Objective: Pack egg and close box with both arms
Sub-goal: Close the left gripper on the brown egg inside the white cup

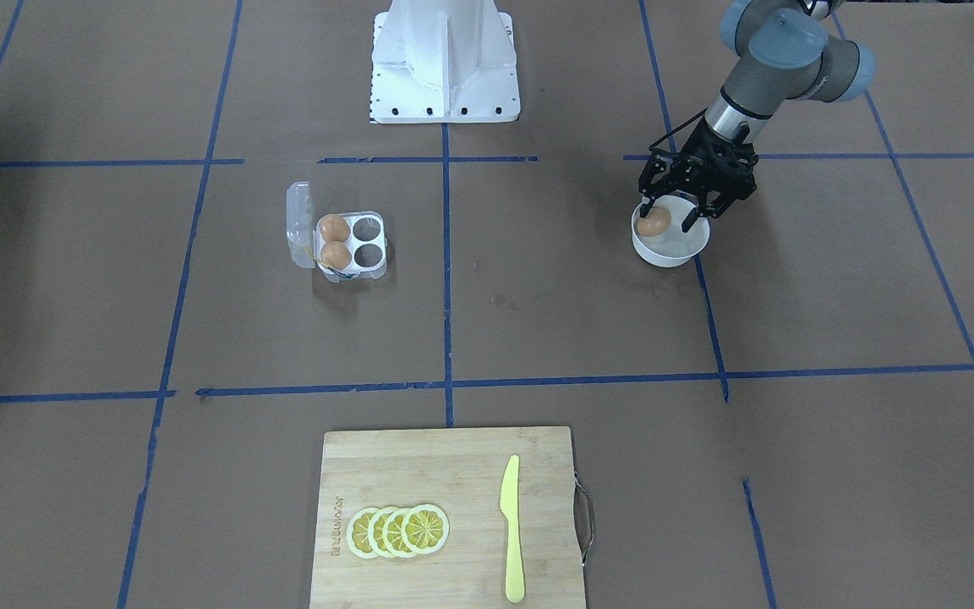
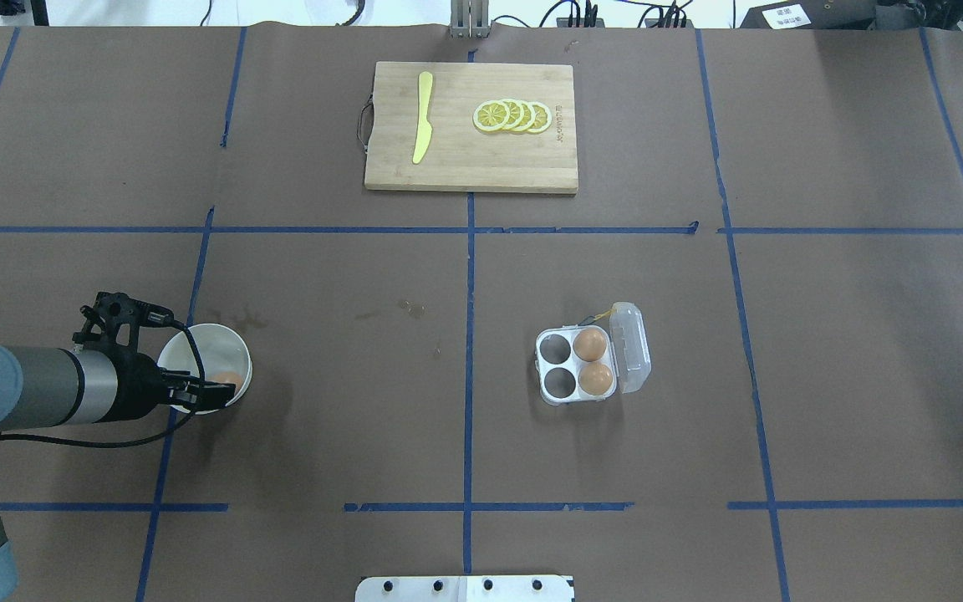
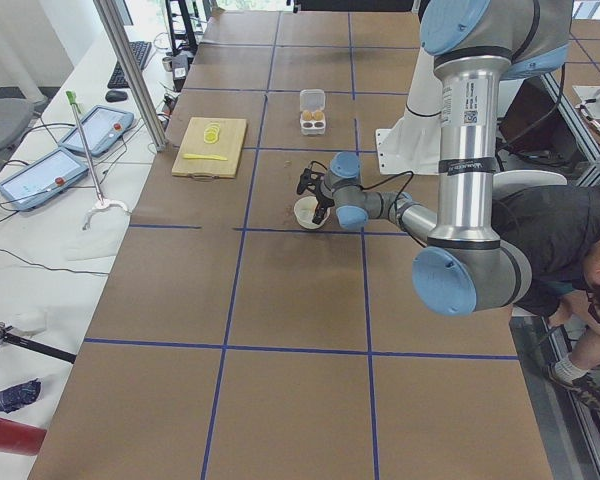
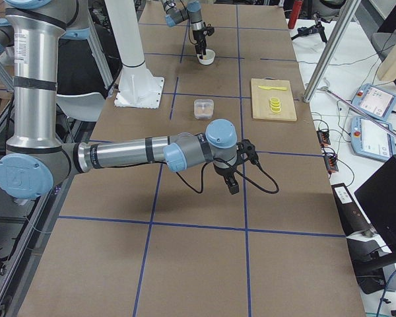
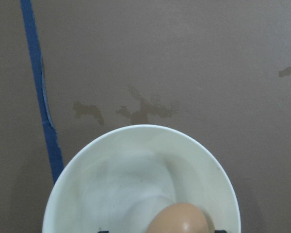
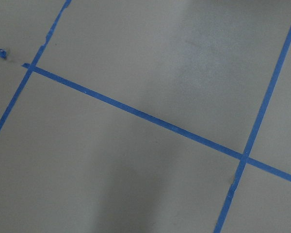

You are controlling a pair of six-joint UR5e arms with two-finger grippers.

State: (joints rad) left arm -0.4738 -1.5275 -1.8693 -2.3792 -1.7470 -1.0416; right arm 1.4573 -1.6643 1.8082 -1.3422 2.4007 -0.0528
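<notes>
Left gripper [image 1: 667, 218] hangs into the white bowl [image 1: 680, 255] at about 8 o'clock on the table in the overhead view, fingers spread to either side of the egg [image 1: 654, 222]. The wrist view shows a gap beside the egg on one side, so I judge the claw released, not yet clenched. The egg lies in the bowl, nearer one finger than the other. Right gripper [image 4: 232, 185] hovers over bare table, well apart from everything, and it is released. The box [image 2: 578, 366] sits at about 4 o'clock, with its lid open on its 3 o'clock side. Two other eggs [image 2: 592, 344] fill the cells beside the lid, and the two cells at 9 o'clock are empty. Closing off-centre could roll the smooth egg against the bowl wall, squirt it out of the pinch or drag the light bowl. Too hard a squeeze could crack the shell.
</notes>
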